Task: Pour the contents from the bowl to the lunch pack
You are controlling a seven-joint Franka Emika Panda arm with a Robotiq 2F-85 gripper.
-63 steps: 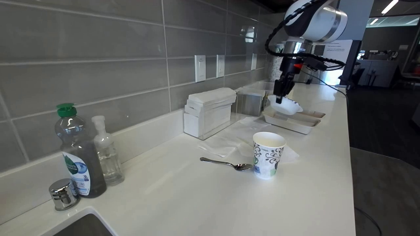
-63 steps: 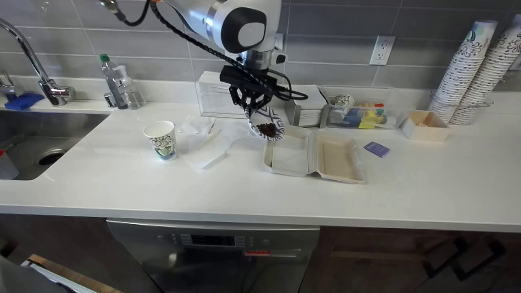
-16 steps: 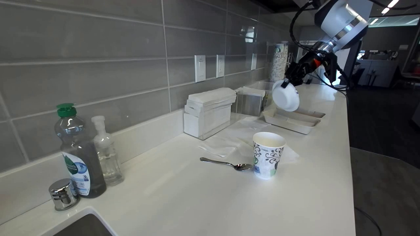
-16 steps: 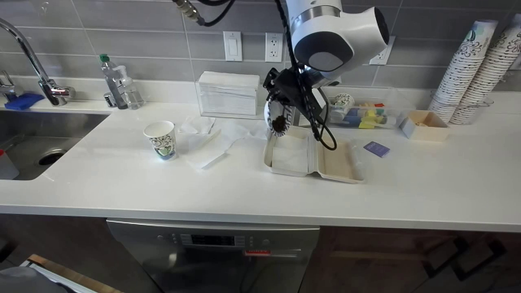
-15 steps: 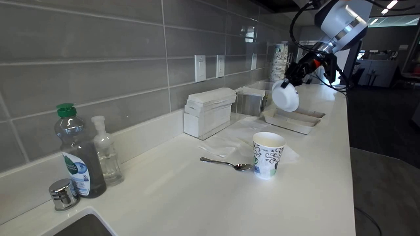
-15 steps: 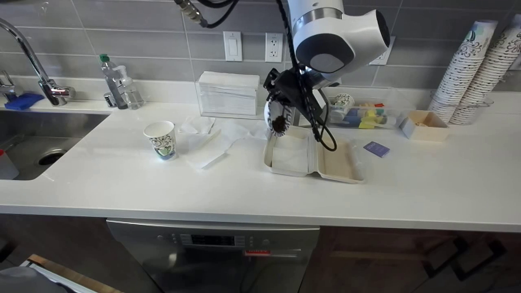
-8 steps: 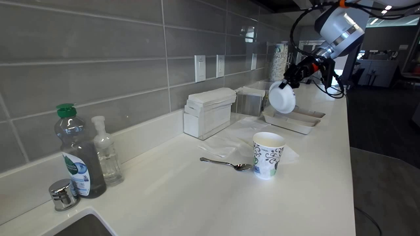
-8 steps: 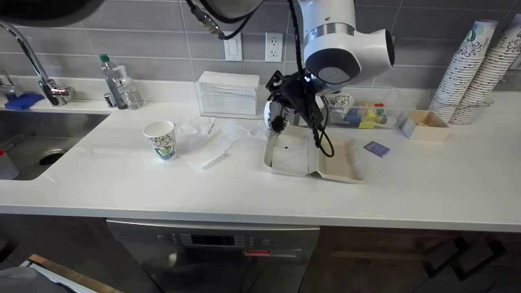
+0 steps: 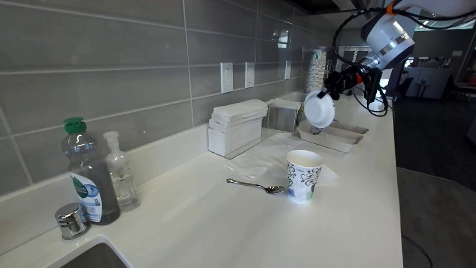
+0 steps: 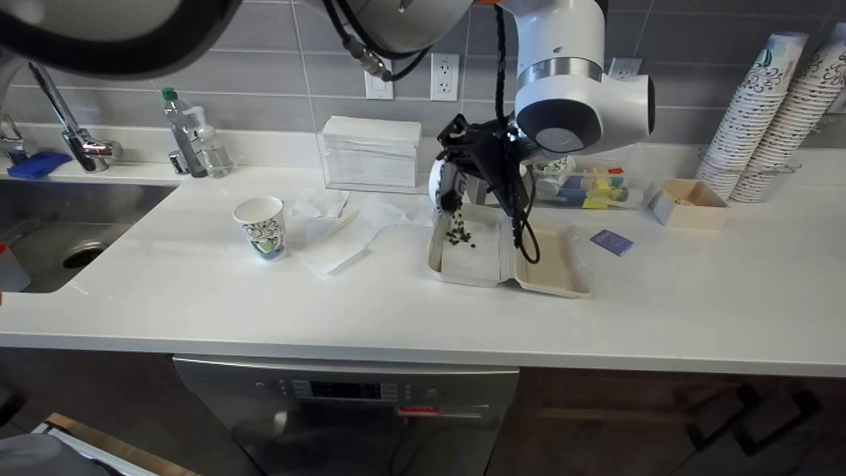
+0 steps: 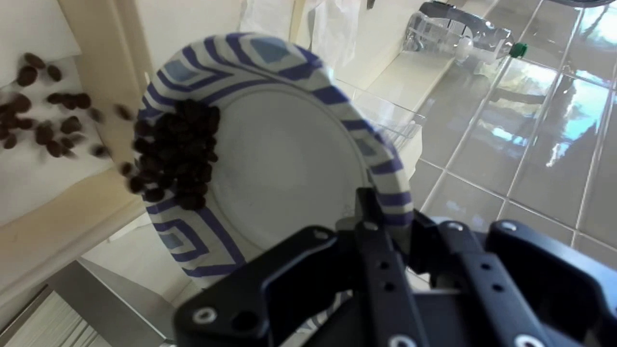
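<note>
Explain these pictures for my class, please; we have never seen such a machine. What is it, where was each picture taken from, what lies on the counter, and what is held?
The machine is a robot arm ending in a two-fingered gripper. Two pictures come from cameras standing apart from the robot; the close-up comes from a camera on its wrist. The gripper pinches a bowl by its rim, tilted over one half of an open lunch box. Dark beans are spilling over the bowl's edge, and some already lie in the box. On the counter there are also, among other things, a paper cup, a spoon, loose napkins and a soap bottle.
</note>
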